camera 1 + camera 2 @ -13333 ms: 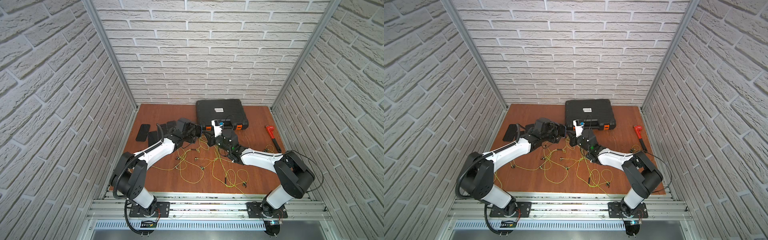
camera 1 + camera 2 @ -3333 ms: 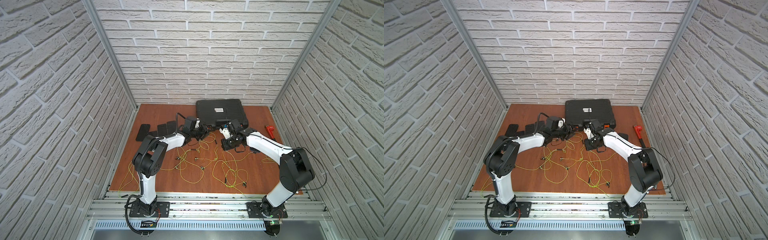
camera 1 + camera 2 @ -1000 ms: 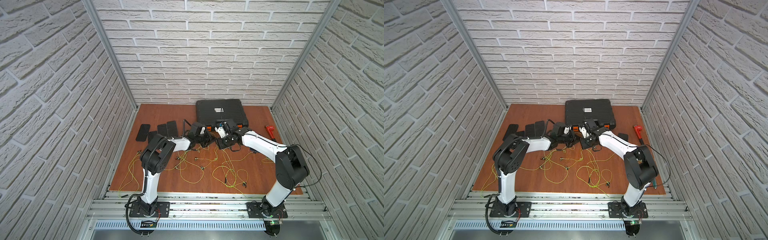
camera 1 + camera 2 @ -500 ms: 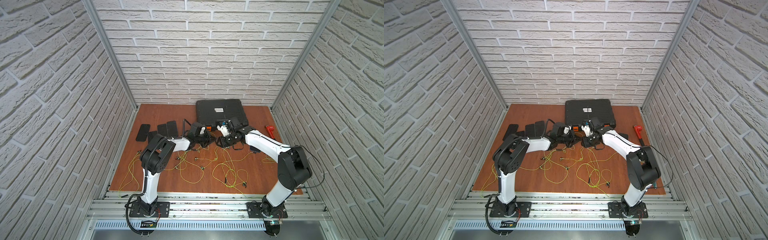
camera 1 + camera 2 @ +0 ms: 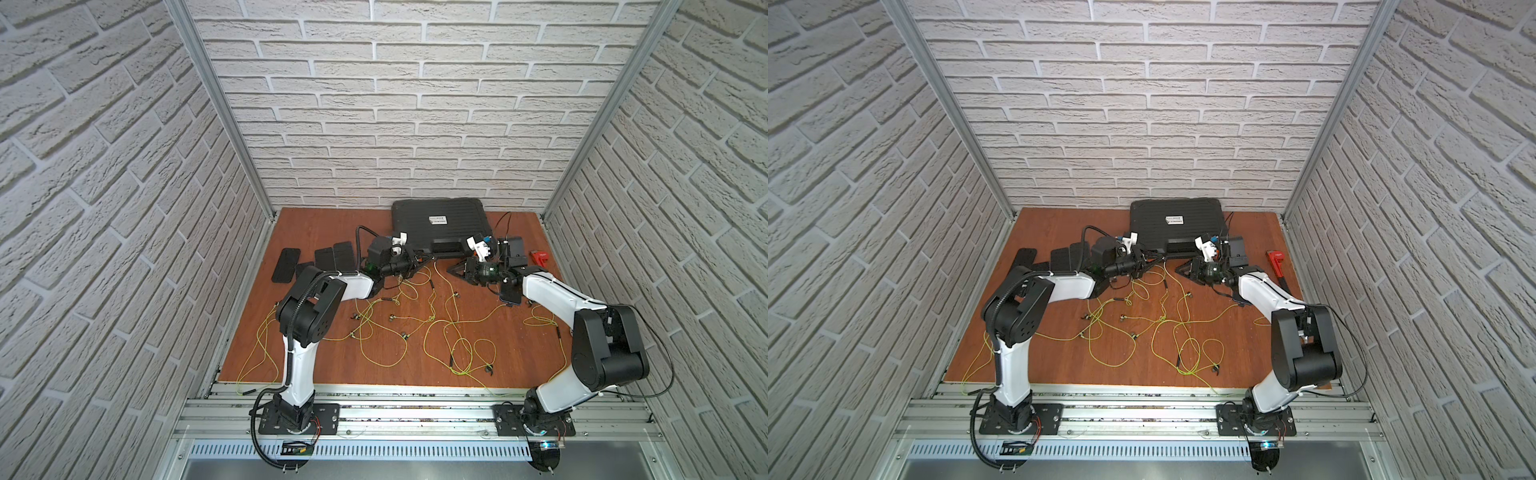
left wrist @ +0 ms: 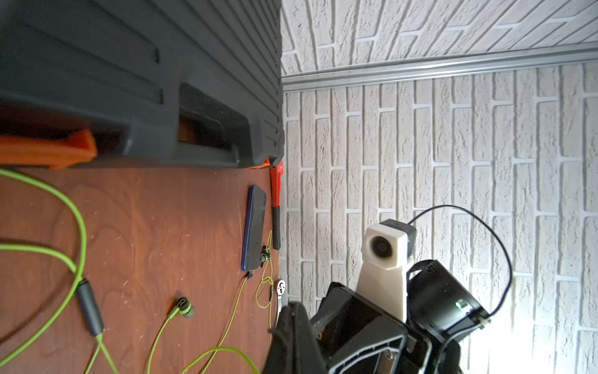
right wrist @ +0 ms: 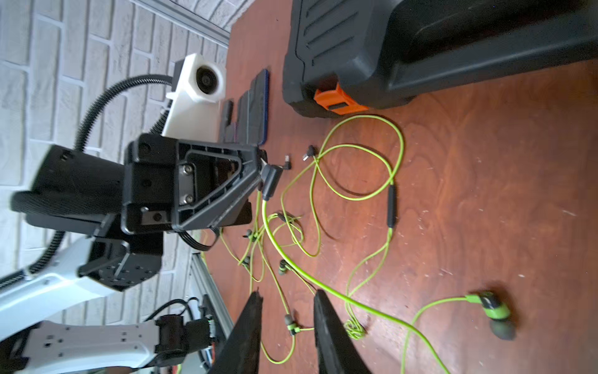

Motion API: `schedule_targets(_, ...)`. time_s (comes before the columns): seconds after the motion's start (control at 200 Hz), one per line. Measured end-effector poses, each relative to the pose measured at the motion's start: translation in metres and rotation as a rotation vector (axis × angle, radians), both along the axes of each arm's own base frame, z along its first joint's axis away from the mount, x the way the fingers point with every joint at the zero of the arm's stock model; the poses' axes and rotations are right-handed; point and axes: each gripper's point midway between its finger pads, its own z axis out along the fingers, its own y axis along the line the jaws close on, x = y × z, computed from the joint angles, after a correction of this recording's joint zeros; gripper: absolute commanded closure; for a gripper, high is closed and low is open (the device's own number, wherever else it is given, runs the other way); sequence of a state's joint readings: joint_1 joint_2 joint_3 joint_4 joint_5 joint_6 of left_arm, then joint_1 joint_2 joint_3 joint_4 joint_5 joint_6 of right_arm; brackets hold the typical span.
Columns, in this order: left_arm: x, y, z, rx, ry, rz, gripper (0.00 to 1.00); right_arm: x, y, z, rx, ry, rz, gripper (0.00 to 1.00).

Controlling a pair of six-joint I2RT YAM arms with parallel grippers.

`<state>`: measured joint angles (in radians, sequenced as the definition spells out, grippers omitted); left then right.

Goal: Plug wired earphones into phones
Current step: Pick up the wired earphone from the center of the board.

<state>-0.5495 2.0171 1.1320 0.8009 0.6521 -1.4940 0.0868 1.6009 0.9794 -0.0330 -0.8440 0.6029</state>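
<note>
Jaws of the left gripper (image 7: pixel 262 162) are pressed together on a small dark plug (image 7: pixel 271 181), holding it above the reddish-brown wooden counter (image 5: pixel 316 232), and its thin yellow-green cable drops from the plug to the wood. Facing it from close by, the right gripper (image 7: pixel 287 293) has its jaws spread with nothing between them. More of the thin yellow-green wired earphones (image 7: pixel 492 307) lie loose and tangled over the middle of the counter, with small dark earbuds, a long dark inline remote (image 7: pixel 391 207) and another free plug just beside the held one. Four flat black smartphones (image 5: pixel 286 265) lie close together near the left wall, behind the left arm, some overlapping. A fifth, blue-edged smartphone (image 6: pixel 254 226) lies flat on the right side under the right arm, with a cable end right at its near edge; whether that end is seated cannot be told. A large black ribbed case with orange latches (image 5: pixel 440 224) stands against the back wall behind both grippers, and a red-handled tool (image 5: pixel 540 257) lies near the right wall
</note>
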Motion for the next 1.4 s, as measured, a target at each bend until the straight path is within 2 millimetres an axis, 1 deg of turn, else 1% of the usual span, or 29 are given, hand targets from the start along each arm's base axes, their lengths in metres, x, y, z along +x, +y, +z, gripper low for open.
schedule_targets(0.08,0.000,-0.001,0.009,-0.037,-0.017,0.004,1.00,0.011,0.003,0.007,0.065,-0.014,-0.019,0.65)
schedule_targets(0.17,0.001,-0.002,0.021,-0.074,-0.044,0.009,1.00,0.021,0.005,0.015,0.120,-0.037,-0.034,0.64)
schedule_targets(0.34,0.000,-0.005,0.033,-0.111,-0.070,0.010,1.00,0.037,0.008,0.023,0.191,-0.064,-0.057,0.70)
schedule_targets(0.495,-0.002,-0.007,0.036,-0.120,-0.076,0.007,1.00,0.045,0.013,0.025,0.233,-0.067,-0.063,0.72)
schedule_targets(0.65,0.000,-0.006,0.036,-0.121,-0.077,0.018,1.00,0.048,0.020,0.029,0.251,-0.072,-0.055,0.76)
schedule_targets(0.835,0.001,-0.006,0.036,-0.123,-0.079,0.020,1.00,0.047,0.028,0.036,0.260,-0.090,-0.036,0.76)
schedule_targets(0.955,0.001,-0.005,0.036,-0.123,-0.080,0.021,1.00,0.047,0.033,0.036,0.265,-0.094,-0.026,0.81)
schedule_targets(1.085,0.002,-0.005,0.036,-0.122,-0.080,0.026,1.00,0.047,0.035,0.034,0.269,-0.084,-0.026,0.82)
schedule_targets(1.4,0.002,-0.004,0.038,-0.131,-0.092,0.031,1.00,0.049,0.035,0.037,0.273,-0.102,-0.029,0.83)
